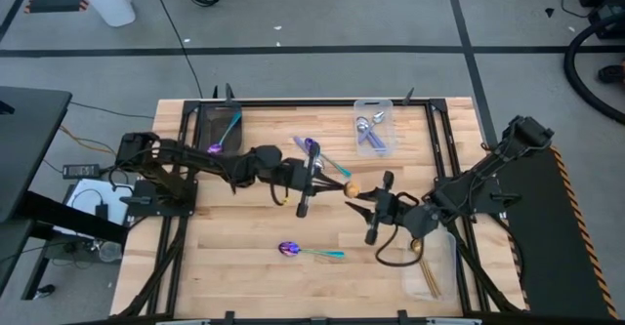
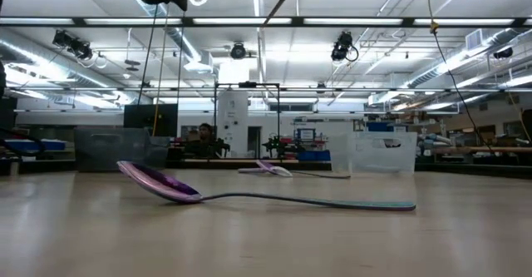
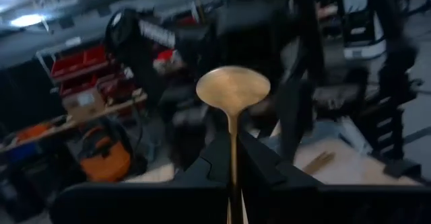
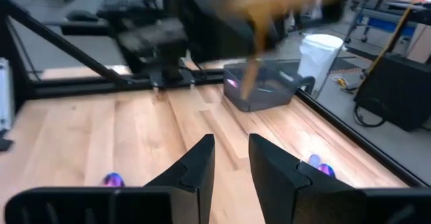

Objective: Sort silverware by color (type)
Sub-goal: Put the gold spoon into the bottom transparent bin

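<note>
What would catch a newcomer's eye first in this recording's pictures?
The left gripper, mid-table, holds a slim all-gold spoon out toward the right gripper, whose fingers stand apart, empty. Nearer the front edge, an iridescent purple-bowled spoon with a teal handle lies alone on the light wooden table.

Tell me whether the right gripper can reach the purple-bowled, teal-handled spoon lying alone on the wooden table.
Probably yes: the right gripper is open and empty, and bare table lies between it and the spoon.
</note>
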Available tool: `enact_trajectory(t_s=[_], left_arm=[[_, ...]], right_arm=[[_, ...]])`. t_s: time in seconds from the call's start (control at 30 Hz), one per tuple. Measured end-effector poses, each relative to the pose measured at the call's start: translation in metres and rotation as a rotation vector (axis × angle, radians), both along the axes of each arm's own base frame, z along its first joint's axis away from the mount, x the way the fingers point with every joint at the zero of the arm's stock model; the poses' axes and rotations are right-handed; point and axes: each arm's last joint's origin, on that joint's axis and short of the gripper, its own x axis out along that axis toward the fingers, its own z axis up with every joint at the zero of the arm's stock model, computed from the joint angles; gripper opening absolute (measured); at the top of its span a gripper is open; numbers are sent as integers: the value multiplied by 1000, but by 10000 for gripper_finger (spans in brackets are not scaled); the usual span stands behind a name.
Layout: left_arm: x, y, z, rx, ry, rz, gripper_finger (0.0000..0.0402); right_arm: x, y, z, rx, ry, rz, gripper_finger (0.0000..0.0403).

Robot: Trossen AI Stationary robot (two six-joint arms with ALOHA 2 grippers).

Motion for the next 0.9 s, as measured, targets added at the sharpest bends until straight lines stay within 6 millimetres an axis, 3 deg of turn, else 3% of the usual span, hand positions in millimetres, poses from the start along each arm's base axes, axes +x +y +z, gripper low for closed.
enact_trajectory(t_s=[0.2, 0.4, 0.6, 0.9], left_arm=[[-3, -18, 8, -8, -85, -51, 19], [0, -29, 6, -16, -146, -81, 19], [4, -30, 2, -54, -192, -66, 19], [7, -28, -5, -47, -163, -58, 19]], right_arm=[[15, -9, -10, -50, 45, -3, 110], [29, -13, -7, -118, -7, 25, 114], [42, -16, -9, -180, -42, 85, 115], [45, -17, -3, -190, -93, 138, 110]])
